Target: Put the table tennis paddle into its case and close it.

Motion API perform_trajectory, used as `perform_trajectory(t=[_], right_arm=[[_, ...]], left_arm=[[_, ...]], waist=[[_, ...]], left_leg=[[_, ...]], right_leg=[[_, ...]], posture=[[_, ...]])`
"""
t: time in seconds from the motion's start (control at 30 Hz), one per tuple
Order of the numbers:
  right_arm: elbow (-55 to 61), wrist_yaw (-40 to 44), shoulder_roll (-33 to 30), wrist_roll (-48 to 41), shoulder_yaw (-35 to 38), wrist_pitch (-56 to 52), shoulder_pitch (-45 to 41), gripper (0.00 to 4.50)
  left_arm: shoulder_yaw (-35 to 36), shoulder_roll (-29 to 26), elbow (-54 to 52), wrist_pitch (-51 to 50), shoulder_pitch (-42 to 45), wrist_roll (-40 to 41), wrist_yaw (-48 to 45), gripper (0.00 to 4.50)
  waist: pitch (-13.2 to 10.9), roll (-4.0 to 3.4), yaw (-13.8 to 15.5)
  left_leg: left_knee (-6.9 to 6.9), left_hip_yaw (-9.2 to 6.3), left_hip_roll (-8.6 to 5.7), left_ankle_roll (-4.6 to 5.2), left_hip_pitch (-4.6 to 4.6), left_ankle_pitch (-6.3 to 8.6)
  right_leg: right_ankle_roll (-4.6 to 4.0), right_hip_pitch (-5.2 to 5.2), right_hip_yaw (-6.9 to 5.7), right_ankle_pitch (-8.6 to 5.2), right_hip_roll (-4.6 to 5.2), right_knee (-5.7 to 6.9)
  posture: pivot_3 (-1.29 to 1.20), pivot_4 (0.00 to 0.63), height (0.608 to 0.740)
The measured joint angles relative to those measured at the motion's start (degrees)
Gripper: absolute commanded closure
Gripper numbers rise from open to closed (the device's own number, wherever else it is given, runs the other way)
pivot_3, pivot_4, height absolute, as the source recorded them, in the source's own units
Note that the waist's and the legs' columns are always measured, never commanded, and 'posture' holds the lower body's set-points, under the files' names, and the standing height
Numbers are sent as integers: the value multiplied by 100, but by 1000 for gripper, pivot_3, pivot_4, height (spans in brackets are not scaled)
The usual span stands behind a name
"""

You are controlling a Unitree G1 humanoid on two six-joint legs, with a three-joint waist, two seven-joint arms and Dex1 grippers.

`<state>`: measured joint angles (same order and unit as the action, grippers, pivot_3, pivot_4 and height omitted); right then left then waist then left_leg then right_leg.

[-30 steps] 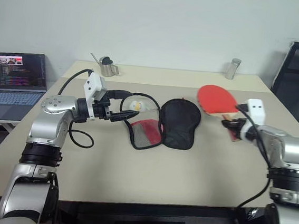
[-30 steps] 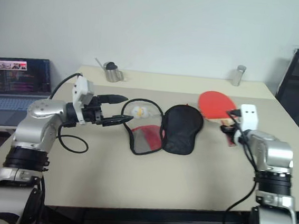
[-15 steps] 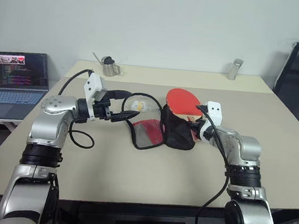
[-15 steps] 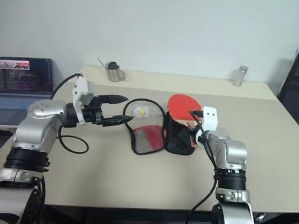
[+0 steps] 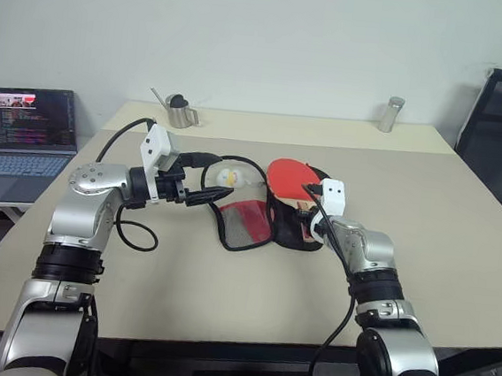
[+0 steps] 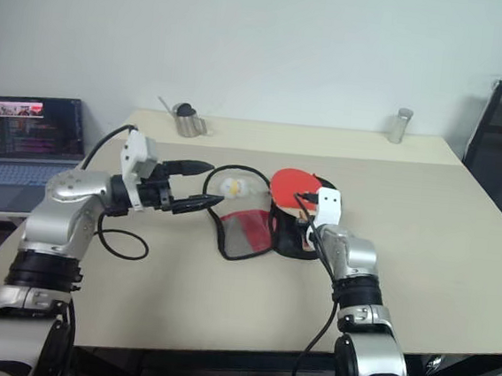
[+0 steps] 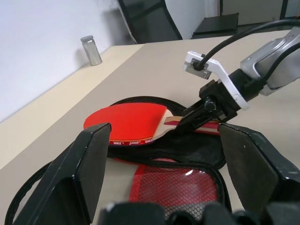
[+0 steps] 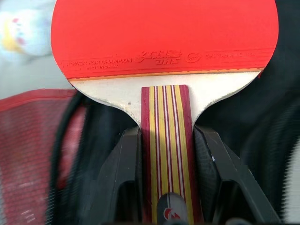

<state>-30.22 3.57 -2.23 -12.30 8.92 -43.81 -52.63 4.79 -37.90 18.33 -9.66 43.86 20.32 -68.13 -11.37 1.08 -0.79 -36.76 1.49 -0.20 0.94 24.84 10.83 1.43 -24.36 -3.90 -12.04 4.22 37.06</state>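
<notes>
R claw [image 8: 165, 178] clamps the paddle [image 5: 289, 176] by its handle, blade pointing away toward the table's far edge, long axis in line w/ the fingers. Blade hangs just over the black half of the case [image 5: 293, 232], lying unzipped mid-table, nearer the L edge. L claw [image 5: 200, 177] spread wide, empty, level by the case's zip rim, further L. R arm nearer; judgement: paddle must lower flat onto the black half.

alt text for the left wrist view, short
The right gripper holds the table tennis paddle by its handle over the open case, seen between the left gripper's spread black fingers. A metal cylinder stands at the table's far edge.
</notes>
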Motion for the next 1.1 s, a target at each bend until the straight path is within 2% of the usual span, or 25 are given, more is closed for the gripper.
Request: perform_trajectory(t=[0.73,0.8,0.87,1.07,1.1], right_arm=[[-53,-153,147,20,-85,-116,13,3386],[-46,-210,178,3,-67,-147,13,2670],[6,-267,218,-12,-63,-148,15,2245],[70,-408,243,-14,-64,-25,15,67],[71,-411,240,-14,-70,-14,15,67]], left_arm=[[-4,1,-11,-2,-38,0,-4,523],[-4,1,-11,-2,-39,0,-5,523],[-4,1,-11,-2,-42,0,-5,523],[-4,0,-18,-2,-78,0,-6,523],[-4,0,-18,-2,-80,0,-6,523]], waist=[[0,0,-76],[0,0,-76],[0,0,-76],[0,0,-76],[0,0,-76]], left_leg=[[3,2,1,0,0,0],[3,2,2,0,0,0],[3,2,2,0,0,0],[3,2,1,0,-1,0],[3,1,2,0,-1,0]], right_leg=[[0,-2,3,0,0,0],[0,-2,3,0,0,0],[1,-2,3,0,0,0],[2,-1,3,-1,0,0],[2,-1,2,-1,0,0]], posture=[[0,150,740],[0,150,740],[0,150,740],[0,150,740],[0,150,740]])
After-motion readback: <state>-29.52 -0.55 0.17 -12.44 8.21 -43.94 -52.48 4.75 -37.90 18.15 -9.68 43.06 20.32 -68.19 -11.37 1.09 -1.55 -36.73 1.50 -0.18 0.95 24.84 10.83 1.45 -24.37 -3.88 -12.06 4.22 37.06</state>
